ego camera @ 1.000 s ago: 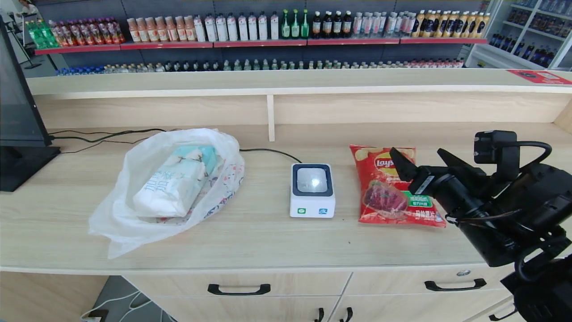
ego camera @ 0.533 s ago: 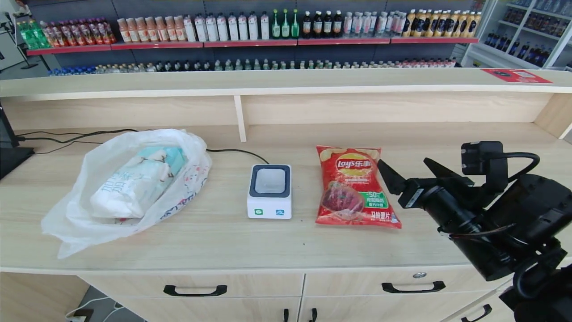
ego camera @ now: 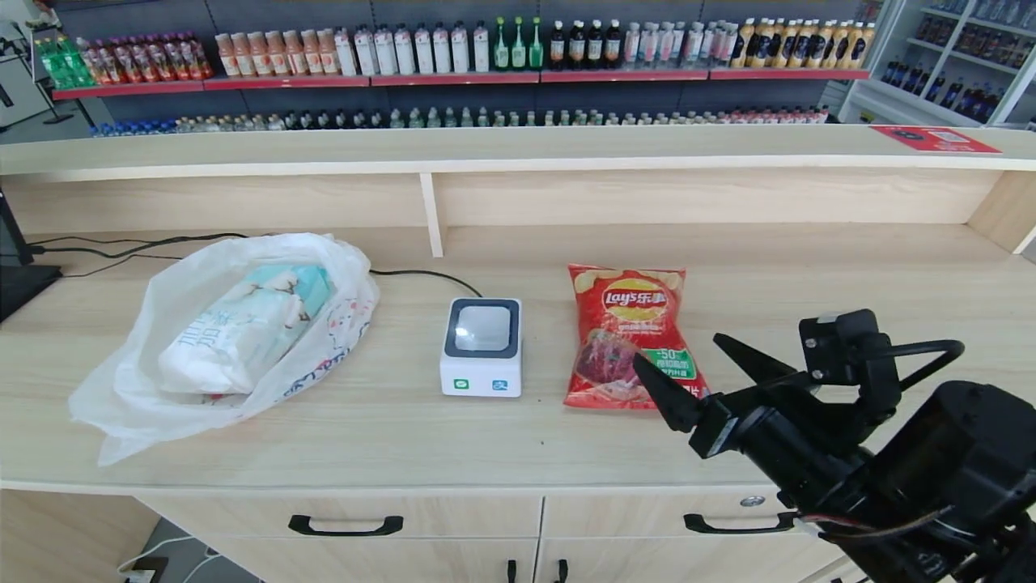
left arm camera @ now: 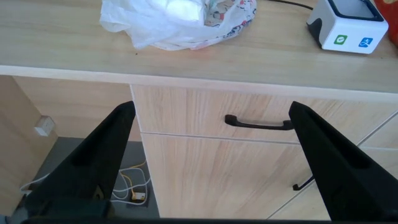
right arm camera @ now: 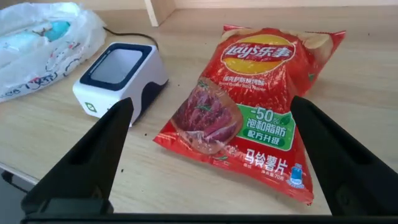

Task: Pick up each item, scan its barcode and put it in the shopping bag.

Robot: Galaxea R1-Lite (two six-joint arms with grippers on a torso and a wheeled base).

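A red chip bag (ego camera: 630, 334) (right arm camera: 252, 109) lies flat on the wooden counter, right of the white barcode scanner (ego camera: 481, 346) (right arm camera: 120, 76) (left arm camera: 348, 23). The white shopping bag (ego camera: 235, 332) (left arm camera: 180, 22) (right arm camera: 43, 43) lies at the left with a wrapped tissue pack (ego camera: 243, 328) inside. My right gripper (ego camera: 704, 372) (right arm camera: 211, 155) is open, hovering just in front of the chip bag's near right corner with nothing between its fingers. My left gripper (left arm camera: 211, 162) is open too, hanging just off the counter's front edge before the drawers.
A raised shelf ledge (ego camera: 518, 150) runs along the counter's back, with shelves of bottles (ego camera: 453, 48) behind. A dark monitor base (ego camera: 20, 283) and cables (ego camera: 137, 243) sit at the far left. Drawer handles (ego camera: 346, 526) line the front. Bare counter lies right of the chips.
The head camera swung right, shifting everything left in view. My right gripper came down and toward the near edge, from beside the chip bag's top to its lower right corner.
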